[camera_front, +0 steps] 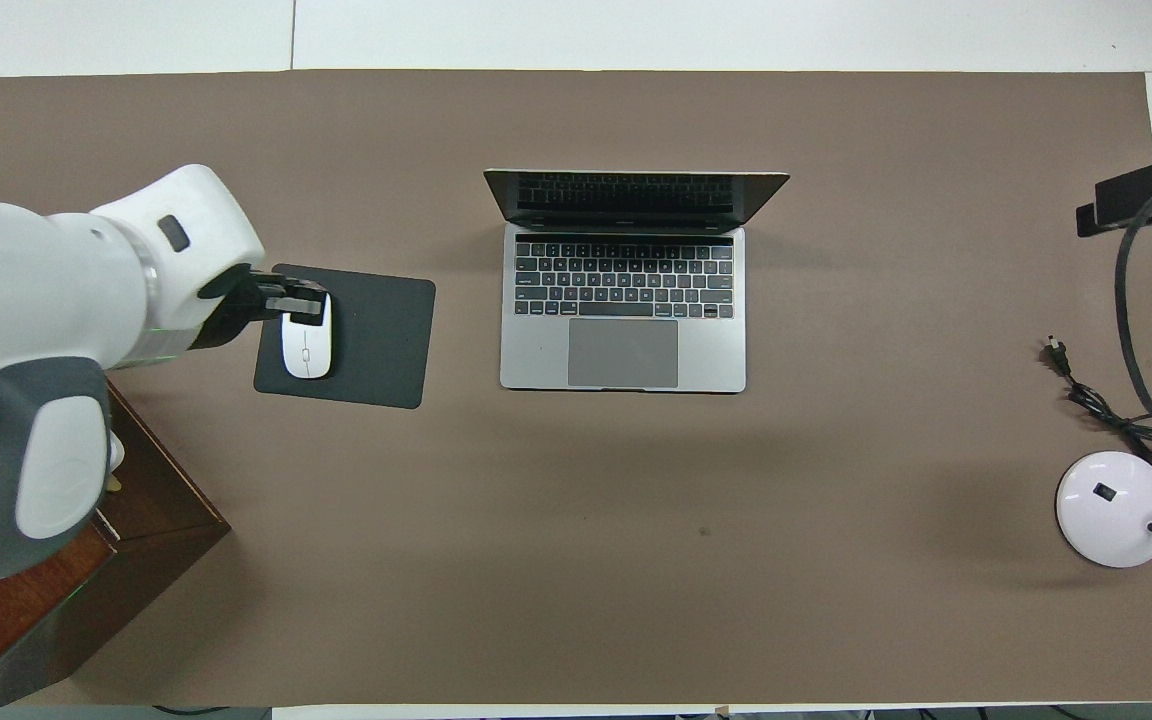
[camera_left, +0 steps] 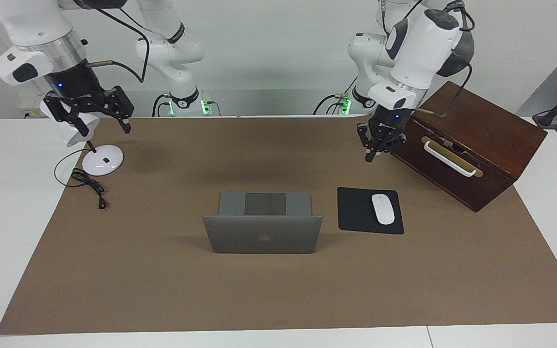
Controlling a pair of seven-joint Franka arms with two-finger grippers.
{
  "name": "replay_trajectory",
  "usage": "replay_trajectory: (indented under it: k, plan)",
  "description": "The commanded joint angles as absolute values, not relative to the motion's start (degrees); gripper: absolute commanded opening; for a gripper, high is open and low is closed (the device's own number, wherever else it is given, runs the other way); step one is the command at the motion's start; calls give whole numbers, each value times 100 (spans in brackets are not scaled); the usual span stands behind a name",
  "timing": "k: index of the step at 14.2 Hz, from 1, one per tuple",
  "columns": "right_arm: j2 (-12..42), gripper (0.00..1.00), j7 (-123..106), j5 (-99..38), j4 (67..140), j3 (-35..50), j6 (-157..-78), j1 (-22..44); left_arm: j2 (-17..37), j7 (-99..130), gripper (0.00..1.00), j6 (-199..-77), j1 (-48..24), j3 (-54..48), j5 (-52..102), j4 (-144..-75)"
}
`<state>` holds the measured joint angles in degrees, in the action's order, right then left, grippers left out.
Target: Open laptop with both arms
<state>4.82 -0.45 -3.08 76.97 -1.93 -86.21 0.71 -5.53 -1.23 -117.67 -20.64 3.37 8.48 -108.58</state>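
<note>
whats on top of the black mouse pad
A white mouse lies on the mouse pad, toward the wooden box. The rest of the pad is bare; nothing shows of what is under it.

The laptop (camera_left: 262,227) stood open mid-table (camera_left: 12,217), its lid upright. The black mouse pad (camera_left: 356,212) with a white mouse (camera_left: 383,209) lay beside it. The left claw (camera_left: 374,151) hung shut, empty, beside the wooden box (camera_left: 472,145). The right claw (camera_left: 98,122) hovered open by the lamp's head.

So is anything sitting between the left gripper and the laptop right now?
Only part of the mouse pad. The left gripper, shut, hangs beside the wooden box; past the pad, only bare mat lies between it and the open laptop. The mouse pad sits under the gripper.
</note>
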Motion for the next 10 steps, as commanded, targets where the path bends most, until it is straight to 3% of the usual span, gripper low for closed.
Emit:
replay_trajectory:
  k: [1,4,7,8,9,10]
  plan:
    - [45,100,-9,-167,8349,237,-8754,-448,-527,-368,0,-11006,-1575,316,774,-10364]
    - [-166,100,-9,0,8910,194,-9095,-457,-527,-500,0,-10400,-1065,316,432,-10012]
    - [-193,100,-53,17,9026,150,-9237,-431,-457,-668,0,-9775,-520,316,325,-9564]
    - [-193,100,-88,18,9026,97,-9281,-431,-440,-659,37,-9721,-371,316,316,-9519]
    - [-193,100,-166,18,9044,27,-9333,-396,-439,-659,83,-9686,-282,308,221,-9519]
    - [-193,100,-184,9,9035,9,-9369,-378,-439,-659,100,-9607,-238,316,194,-9510]
